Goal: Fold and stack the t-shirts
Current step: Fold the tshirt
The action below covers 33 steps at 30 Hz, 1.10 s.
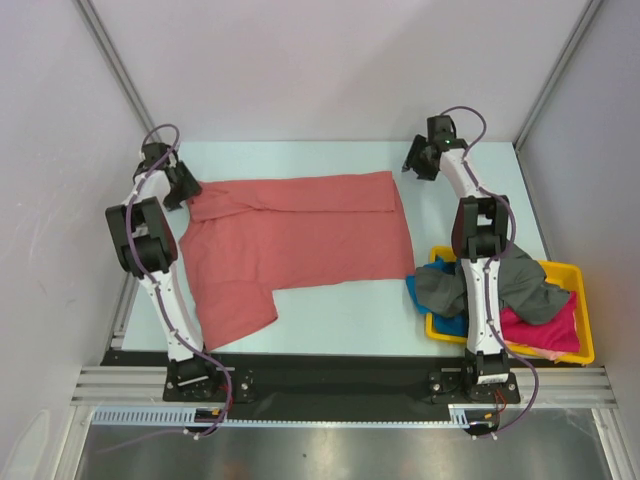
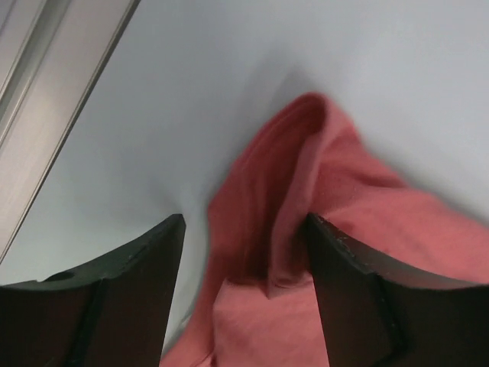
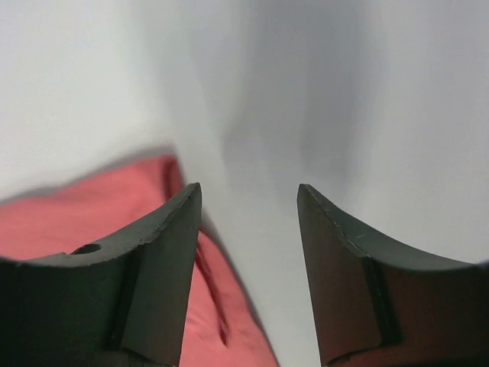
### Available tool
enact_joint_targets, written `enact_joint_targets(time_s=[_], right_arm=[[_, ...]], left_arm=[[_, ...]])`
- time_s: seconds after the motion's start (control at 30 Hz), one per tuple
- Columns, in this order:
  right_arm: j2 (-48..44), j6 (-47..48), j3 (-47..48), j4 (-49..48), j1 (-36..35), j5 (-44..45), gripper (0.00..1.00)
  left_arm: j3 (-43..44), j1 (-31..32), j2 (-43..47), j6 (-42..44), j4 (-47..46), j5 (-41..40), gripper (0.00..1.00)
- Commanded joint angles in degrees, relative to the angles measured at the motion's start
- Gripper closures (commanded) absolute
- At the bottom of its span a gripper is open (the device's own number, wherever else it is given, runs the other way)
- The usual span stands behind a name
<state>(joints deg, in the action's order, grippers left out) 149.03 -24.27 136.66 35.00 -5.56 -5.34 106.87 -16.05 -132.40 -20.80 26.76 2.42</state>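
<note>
Poised at the far corners of the salmon-red t-shirt [image 1: 300, 240], my left hand [image 2: 244, 218] and right hand [image 3: 248, 187] stand open, holding nothing. I judge the shirt lies spread on the tabletop [image 1: 330, 310] for folding.

You see the salmon-red t-shirt [image 1: 300, 235] spread across the table [image 1: 340, 320], the left gripper [image 1: 180, 186] at its far-left corner and the right gripper [image 1: 415, 165] just beyond its far-right corner. The yellow tray [image 1: 572, 268] at the table's near-right corner holds the grey t-shirt [image 1: 530, 285], blue t-shirt [image 1: 450, 323] and magenta t-shirt [image 1: 545, 325].
</note>
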Motion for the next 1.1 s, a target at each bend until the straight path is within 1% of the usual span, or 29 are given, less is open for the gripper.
enact_joint_targets(time_s=[0.0, 0.03, 0.07, 0.1, 0.13, 0.17, 0.2, 0.23, 0.27, 0.3, 0.4, 0.43, 0.53, 0.63, 0.67, 0.7, 0.77, 0.83, 0.9, 0.93, 0.97, 1.0, 1.07], right_arm=[[-10.1, 3.3, -2.1, 7.5, 0.7, 5.3, 0.41], [-13.6, 3.4, -3.3, 9.7, 0.7, 5.3, 0.41], [-15.1, 2.9, -6.4, 10.6, 0.7, 5.3, 0.41], [-16.8, 2.6, -8.1, 12.3, 0.5, 5.0, 0.41], [-19.7, 2.5, -10.0, 12.7, 0.2, 4.6, 0.42], [-21.1, 2.0, -14.4, 13.2, -0.4, 3.9, 0.43], [-22.5, 1.9, -16.4, 13.6, -0.8, 3.4, 0.44], [-23.6, 2.0, -18.8, 14.1, -1.3, 3.1, 0.44], [-26.0, 2.2, -20.9, 14.3, -1.9, 3.0, 0.46], [-27.1, 2.6, -25.3, 13.3, -3.0, 2.6, 0.47], [-30.6, 3.0, -31.9, 10.5, -4.5, 0.8, 0.48], [-30.9, 3.4, -32.4, 8.6, -4.8, 0.0, 0.48], [-29.7, 3.0, -30.9, 7.8, -5.0, -2.1, 0.49], [-26.6, 2.0, -28.6, 6.0, -5.4, -4.1, 0.48], [-25.7, 1.5, -27.7, 5.6, -5.5, -4.9, 0.48], [-24.9, 1.5, -26.5, 5.3, -5.8, -5.2, 0.49], [-22.4, 1.9, -23.5, 4.3, -6.6, -4.5, 0.46], [-19.7, 1.7, -21.8, 3.4, -6.7, -4.5, 0.46], [-17.6, 0.5, -18.3, 5.7, -6.3, -5.3, 0.47], [-16.7, -0.2, -17.7, 6.0, -6.3, -5.7, 0.47], [-15.8, -0.5, -17.9, 6.0, -6.3, -6.3, 0.49], [-15.7, -0.9, -18.4, 5.3, -6.2, -7.6, 0.51], [-16.1, -1.2, -19.3, 4.6, -6.3, -7.7, 0.55]], left_arm=[[-4.6, 1.3, 10.1, 0.1, 1.8, -7.0, 0.27], [-6.6, 1.4, 11.4, -0.1, 2.2, -9.1, 0.27], [-7.3, 1.5, 12.7, -1.0, 2.9, -11.4, 0.26], [-7.6, 1.6, 15.0, -1.3, 4.5, -15.6, 0.25], [-7.6, 1.7, 15.8, -1.5, 5.4, -17.4, 0.25], [-7.3, 1.8, 16.6, -2.2, 6.9, -19.6, 0.25], [-6.9, 2.2, 17.5, -2.7, 10.3, -21.1, 0.25], [-6.5, 2.3, 18.2, -2.8, 11.8, -23.0, 0.25], [-6.8, 2.4, 18.8, -3.5, 13.1, -23.4, 0.25], [-7.3, 2.9, 19.6, -3.7, 14.5, -23.8, 0.26], [-12.5, 3.2, 24.3, -2.8, 13.1, -24.6, 0.24], [-13.8, 3.2, 25.5, -2.5, 13.0, -24.1, 0.23], [-13.8, 3.2, 25.8, 0.0, 13.7, -21.1, 0.23], [-15.1, 3.2, 25.5, 1.6, 11.7, -13.2, 0.25], [-15.3, 3.2, 25.3, 2.0, 10.9, -10.5, 0.29], [-15.5, 3.2, 25.1, 2.0, 9.6, -6.9, 0.29], [-14.9, 3.2, 24.0, 2.2, 8.3, -4.1, 0.28], [-12.9, 3.2, 22.7, 2.3, 9.5, -3.3, 0.29], [-13.7, 3.0, 22.1, 1.7, 10.3, -2.9, 0.31], [-14.7, 3.1, 22.2, 1.5, 9.8, -1.1, 0.34], [-17.0, 3.1, 22.4, 0.6, 9.4, -0.6, 0.4], [-18.2, 3.1, 22.5, -0.1, 8.6, -0.6, 0.41], [-20.3, 3.1, 22.4, -2.4, 8.0, -1.2, 0.45]])
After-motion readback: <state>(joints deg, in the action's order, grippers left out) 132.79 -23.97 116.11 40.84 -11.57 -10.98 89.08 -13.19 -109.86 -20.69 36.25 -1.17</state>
